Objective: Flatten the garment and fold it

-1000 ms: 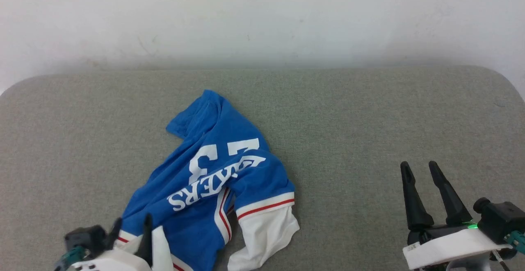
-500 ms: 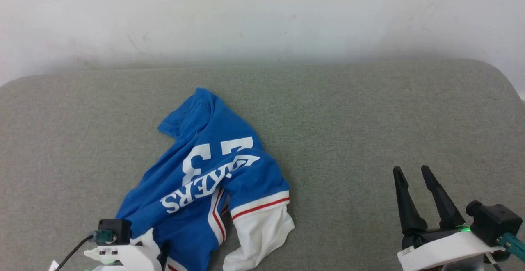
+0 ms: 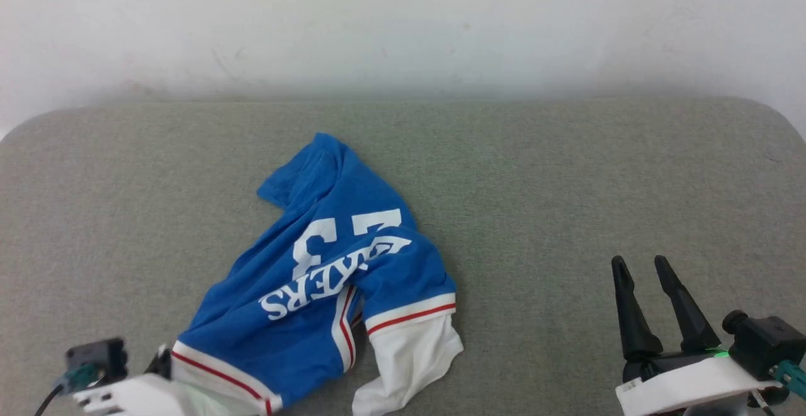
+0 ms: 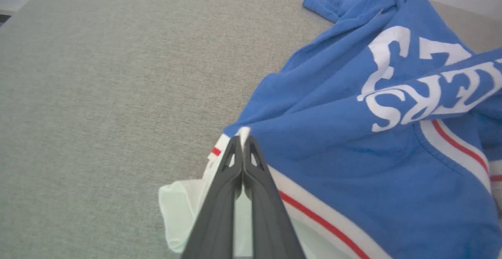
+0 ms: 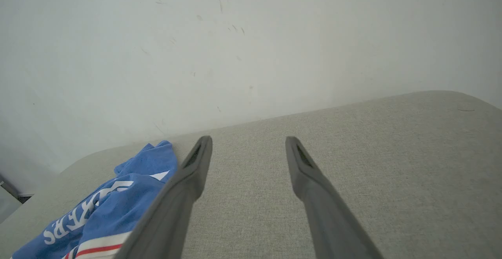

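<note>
The garment [image 3: 334, 265] is a royal-blue shirt with white lettering, lying crumpled left of centre on the grey cloth surface. One white sleeve [image 3: 409, 353] with red-and-white trim lies at its lower right. At the lower left my left gripper [image 3: 165, 365] is shut on the shirt's other striped sleeve edge. In the left wrist view the left gripper's [image 4: 242, 139] fingers press together on that white and red trim [image 4: 219, 149] of the garment [image 4: 353, 153]. My right gripper [image 3: 639, 265] stands open at the lower right, well clear of the shirt, with nothing between its fingers [image 5: 248, 143]. The garment [image 5: 117, 200] lies off to their left.
The grey fabric surface [image 3: 567, 170] has rounded far corners and ends at a pale wall [image 3: 403, 26]. There is wide bare cloth to the right of the shirt and to its left [image 4: 98, 75].
My left gripper has shut on the shirt's near-left sleeve edge, and the striped trim there now lies drawn out towards the lower left. The right gripper stays open in place.
</note>
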Controlling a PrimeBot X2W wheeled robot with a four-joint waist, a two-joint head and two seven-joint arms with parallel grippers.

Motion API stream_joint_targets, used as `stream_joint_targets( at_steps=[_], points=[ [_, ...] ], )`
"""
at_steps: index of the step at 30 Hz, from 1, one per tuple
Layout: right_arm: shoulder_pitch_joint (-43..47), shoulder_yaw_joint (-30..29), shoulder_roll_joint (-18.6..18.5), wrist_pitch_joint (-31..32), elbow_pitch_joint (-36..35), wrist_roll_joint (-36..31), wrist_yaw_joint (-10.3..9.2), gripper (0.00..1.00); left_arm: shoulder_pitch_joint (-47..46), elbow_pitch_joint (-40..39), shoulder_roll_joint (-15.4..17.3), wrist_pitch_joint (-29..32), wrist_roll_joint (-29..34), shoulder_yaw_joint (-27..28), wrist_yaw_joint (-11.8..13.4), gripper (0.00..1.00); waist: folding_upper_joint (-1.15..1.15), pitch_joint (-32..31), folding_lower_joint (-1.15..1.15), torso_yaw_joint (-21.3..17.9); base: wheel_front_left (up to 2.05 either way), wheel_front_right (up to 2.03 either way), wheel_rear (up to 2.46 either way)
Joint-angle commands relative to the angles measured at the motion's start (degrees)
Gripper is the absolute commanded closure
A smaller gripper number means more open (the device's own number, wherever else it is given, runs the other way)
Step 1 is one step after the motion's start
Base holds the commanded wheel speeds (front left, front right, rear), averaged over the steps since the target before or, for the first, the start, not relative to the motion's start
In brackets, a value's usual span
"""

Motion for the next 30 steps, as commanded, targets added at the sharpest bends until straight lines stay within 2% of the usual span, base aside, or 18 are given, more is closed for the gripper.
stream_joint_targets(
  at_steps=[1, 4, 7, 12, 14, 18, 24, 30],
  points=[
    [0.11, -0.14, 0.14, -0.15, -0.06, 0.05, -0.04, 0.0, 2.44, -0.82, 0.82, -0.22, -0.53, 1.14, 1.72, 1.0, -0.01, -0.17, 0.0, 1.14, 0.0, 0.0, 0.0],
    [0.23, -0.14, 0.14, 0.01, -0.2, -0.03, -0.04, 0.0, 6.98, -2.48, 1.95, 0.9, -1.64, 3.09, 4.52, 1.0, -0.01, 0.0, 0.0, 2.2, 0.0, 0.0, 0.0],
    [0.12, -0.08, 0.14, 0.14, -0.26, -0.16, -0.04, 0.0, 10.5, -2.49, 2.12, 1.69, -3.34, 4.56, 5.88, 1.0, -0.01, 0.33, 0.0, 2.98, 0.0, 0.0, 0.0],
    [-0.33, 0.59, 0.14, 0.55, -0.01, -0.18, -0.04, 0.0, 13.77, 0.11, 0.11, 5.07, -7.29, 4.05, 5.52, 1.0, -0.01, 0.62, 0.0, 3.24, 0.0, 0.0, 0.0],
    [-0.44, 0.73, 0.14, 0.61, 0.11, -0.2, -0.04, 0.0, 13.65, 1.0, -0.52, 4.51, -7.32, 3.95, 5.53, 0.0, -0.01, 0.67, 0.0, 3.12, 0.0, 0.0, 0.0],
    [-0.36, 0.58, 0.14, 0.77, 0.24, -0.3, -0.04, 0.0, 11.33, 1.39, -2.26, -2.77, -5.44, 5.64, 5.34, 0.0, -0.01, 0.48, 0.0, 2.86, 0.0, 0.0, 0.0],
    [0.01, 0.63, 0.14, 1.31, 0.59, -0.5, -0.04, 0.0, 7.11, 1.09, -3.17, -15.17, -1.36, 6.45, 1.41, 0.0, -0.01, -0.62, 0.0, 2.21, 0.0, 0.0, 0.0],
    [0.44, 0.8, 0.14, 2.11, 1.13, -0.68, -0.04, 0.0, 3.52, 0.99, -5.12, -21.12, 2.76, 3.77, -2.63, 0.0, -0.01, -1.8, 0.0, 1.1, 0.0, 0.0, 0.0]
  ],
)
